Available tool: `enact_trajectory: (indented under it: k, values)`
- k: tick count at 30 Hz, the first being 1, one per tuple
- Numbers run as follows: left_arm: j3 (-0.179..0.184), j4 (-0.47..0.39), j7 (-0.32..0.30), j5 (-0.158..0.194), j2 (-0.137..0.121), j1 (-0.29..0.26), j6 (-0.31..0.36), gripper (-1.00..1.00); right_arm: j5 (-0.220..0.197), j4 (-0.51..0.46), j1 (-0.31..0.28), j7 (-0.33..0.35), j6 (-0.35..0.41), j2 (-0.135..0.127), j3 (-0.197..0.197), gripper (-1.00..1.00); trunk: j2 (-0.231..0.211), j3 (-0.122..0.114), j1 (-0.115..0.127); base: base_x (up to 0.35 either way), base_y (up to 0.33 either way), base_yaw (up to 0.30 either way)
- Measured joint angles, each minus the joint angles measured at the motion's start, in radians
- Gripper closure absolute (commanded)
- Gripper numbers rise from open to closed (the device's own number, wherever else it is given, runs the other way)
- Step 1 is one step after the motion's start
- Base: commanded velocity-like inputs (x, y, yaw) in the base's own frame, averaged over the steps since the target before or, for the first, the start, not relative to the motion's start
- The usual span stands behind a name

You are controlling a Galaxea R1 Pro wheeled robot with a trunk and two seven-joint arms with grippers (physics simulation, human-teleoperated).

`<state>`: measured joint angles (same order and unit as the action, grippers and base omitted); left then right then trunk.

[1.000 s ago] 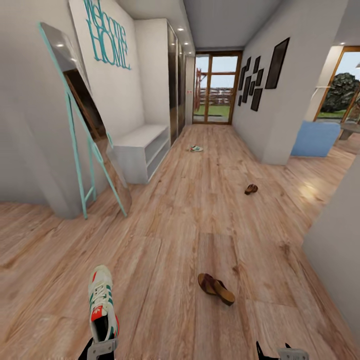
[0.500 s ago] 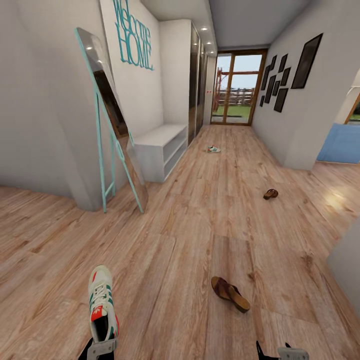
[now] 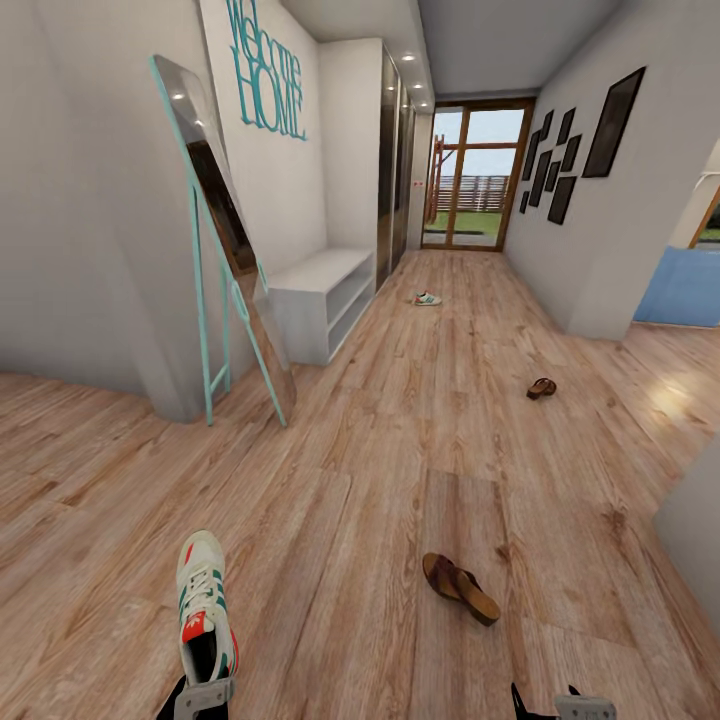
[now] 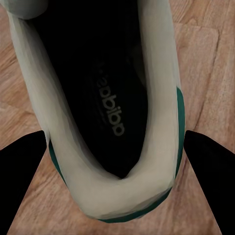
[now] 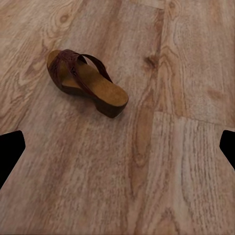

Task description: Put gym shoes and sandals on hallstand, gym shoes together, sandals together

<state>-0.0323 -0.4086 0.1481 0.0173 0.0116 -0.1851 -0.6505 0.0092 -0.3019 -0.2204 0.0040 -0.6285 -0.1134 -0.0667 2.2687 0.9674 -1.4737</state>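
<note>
One gym shoe (image 3: 205, 605) sits heel-first in the left gripper (image 4: 117, 171), jaws straddling its light, soft collar, near-left over the floor; right gripper (image 5: 117, 147) spread empty above near sandal (image 5: 85, 81).

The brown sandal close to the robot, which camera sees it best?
The right wrist view. There the near sandal looks big and clear on the floor, with its woven strap and tan footbed. The head view shows the same sandal small, lying ahead of the right pincer. The left wrist view looks into a gym shoe.
</note>
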Motion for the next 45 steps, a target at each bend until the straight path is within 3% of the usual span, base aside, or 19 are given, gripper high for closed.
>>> enact_trajectory:
  k: [11,25,45]
  values:
    - [0.000,0.000,0.000,0.000,0.001,0.000,0.000,1.00,0.001,0.000,0.000,0.001,-0.001,0.000,0.000,-1.00,0.000,0.000,0.000,0.021,-0.017,0.000]
    - [0.000,0.000,0.000,0.000,0.002,0.000,0.000,1.00,-0.006,-0.005,0.000,-0.006,-0.001,0.002,-0.001,-1.00,0.000,0.000,0.000,0.145,-0.193,0.013]
    - [0.000,0.000,0.000,0.000,0.001,0.000,-0.001,1.00,-0.007,-0.006,0.000,-0.007,-0.001,0.010,-0.001,-1.00,0.000,0.003,0.000,0.098,-0.247,0.245]
